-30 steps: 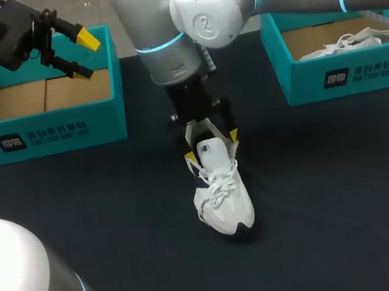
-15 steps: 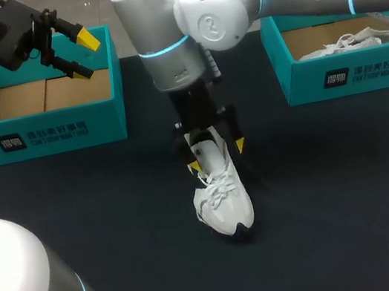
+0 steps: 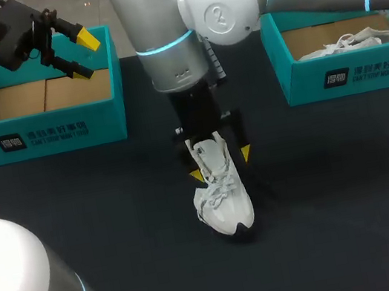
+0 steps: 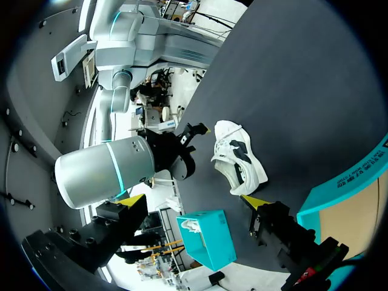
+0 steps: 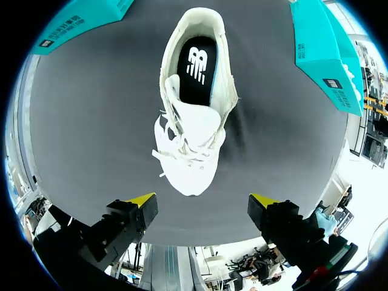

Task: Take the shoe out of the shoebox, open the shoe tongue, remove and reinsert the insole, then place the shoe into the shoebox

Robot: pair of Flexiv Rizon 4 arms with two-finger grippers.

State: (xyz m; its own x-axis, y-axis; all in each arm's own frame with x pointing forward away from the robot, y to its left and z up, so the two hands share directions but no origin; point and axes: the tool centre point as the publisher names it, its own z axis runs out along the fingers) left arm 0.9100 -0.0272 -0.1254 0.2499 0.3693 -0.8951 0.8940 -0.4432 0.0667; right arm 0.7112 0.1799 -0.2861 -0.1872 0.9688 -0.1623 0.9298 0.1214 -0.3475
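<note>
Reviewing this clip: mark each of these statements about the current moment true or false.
1. The shoe stands on the table, outside both boxes. True.
2. The right gripper is shut on the shoe. False: its fingers are open, one on each side of the shoe.
3. The insole lies on the table. False: it sits inside the shoe.
4. A second shoe lies in the right box. True.
5. The left gripper hangs over the right box. False: it hangs over the left box.
</note>
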